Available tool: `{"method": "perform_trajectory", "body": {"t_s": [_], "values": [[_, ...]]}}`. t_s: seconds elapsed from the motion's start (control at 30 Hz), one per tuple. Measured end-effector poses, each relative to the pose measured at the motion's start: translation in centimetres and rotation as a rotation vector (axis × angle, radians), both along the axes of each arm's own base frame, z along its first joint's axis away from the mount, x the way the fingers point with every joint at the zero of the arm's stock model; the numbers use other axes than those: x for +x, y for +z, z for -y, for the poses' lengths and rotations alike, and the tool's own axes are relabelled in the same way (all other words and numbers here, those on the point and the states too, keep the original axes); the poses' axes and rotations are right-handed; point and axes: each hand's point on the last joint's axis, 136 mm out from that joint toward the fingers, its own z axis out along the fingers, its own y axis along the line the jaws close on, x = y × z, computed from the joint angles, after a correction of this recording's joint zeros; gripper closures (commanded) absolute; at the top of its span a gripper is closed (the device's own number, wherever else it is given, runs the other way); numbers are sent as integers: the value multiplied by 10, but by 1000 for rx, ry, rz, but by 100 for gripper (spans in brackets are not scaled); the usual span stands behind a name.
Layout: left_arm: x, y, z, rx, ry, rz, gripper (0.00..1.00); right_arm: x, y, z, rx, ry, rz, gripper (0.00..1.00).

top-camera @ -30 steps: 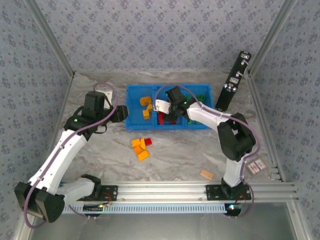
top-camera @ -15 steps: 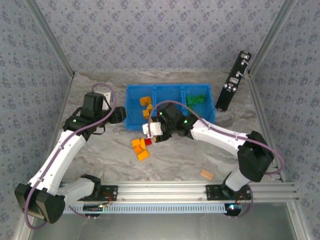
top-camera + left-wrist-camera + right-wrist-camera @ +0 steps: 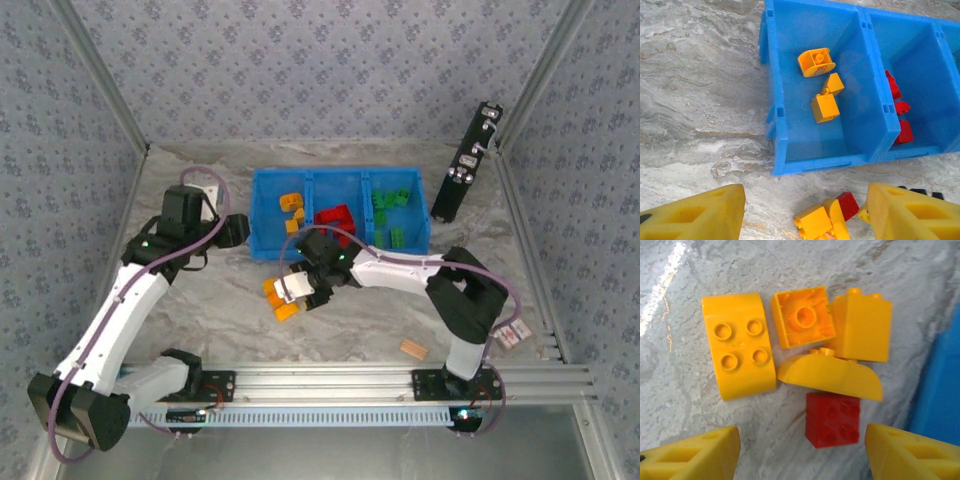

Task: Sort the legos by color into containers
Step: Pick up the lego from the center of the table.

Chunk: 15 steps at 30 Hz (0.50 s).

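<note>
Swung R arm (image 3: 400, 268) off tray (image 3: 256, 215) onto loose legos (image 3: 805, 315) on table (image 3: 200, 300) just in front (4 yellow, 1 red). Holding both jaws apart, empty; L parked by bin of yellow legos (image 3: 805, 135). Straddle red brick (image 3: 833, 419) alone, clear of curved yellow brick (image 3: 830, 376) just beside.

No legible text anywhere. Near right, the small white card with red markings (image 3: 513, 333) has print too small to read. Far right, the black oblong device (image 3: 467, 163) has pale patches on its face, also unreadable. In the right wrist view, the stud tops of the orange-yellow plastic bricks (image 3: 738, 345) are too blurred to make out any logo.
</note>
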Motion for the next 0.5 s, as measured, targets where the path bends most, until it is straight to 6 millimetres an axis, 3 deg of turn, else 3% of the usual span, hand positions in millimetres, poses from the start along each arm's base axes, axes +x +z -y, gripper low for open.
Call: {"method": "perform_trajectory", "body": {"t_s": [0.17,0.5], "values": [[-1,6,-12,-4,34,15,34,7,-14,-3,-21,-9,-20,32],[-4,1,-21,-6,47,-8,34,35,-19,-19,-5,-36,-13,32]]}}
